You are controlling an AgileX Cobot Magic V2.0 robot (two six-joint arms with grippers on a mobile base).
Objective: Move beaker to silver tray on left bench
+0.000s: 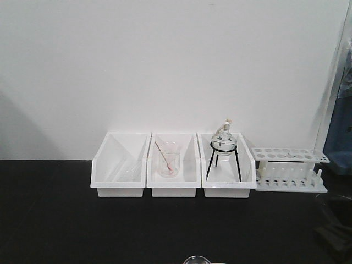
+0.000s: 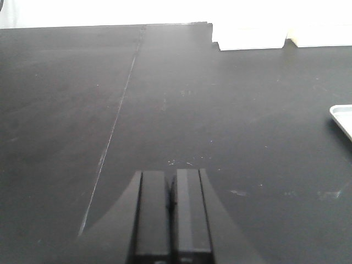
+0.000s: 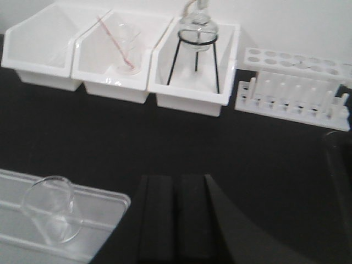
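Left of the closed, empty right gripper (image 3: 177, 220), the beaker (image 3: 50, 214) stands on the silver tray (image 3: 110, 220). Thin, light, slippery, fragile glass; best pinched gently across its wall. Left gripper (image 2: 172, 214) likewise closed, empty.

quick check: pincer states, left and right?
Left pincer: closed, holding nothing.
Right pincer: closed, holding nothing; beaker sits on the tray.

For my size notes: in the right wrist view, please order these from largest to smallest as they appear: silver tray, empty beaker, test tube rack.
1. Silver tray, cut off by the frame.
2. Test tube rack.
3. Beaker.
The tray and beaker are nearer the camera, so they look enlarged.
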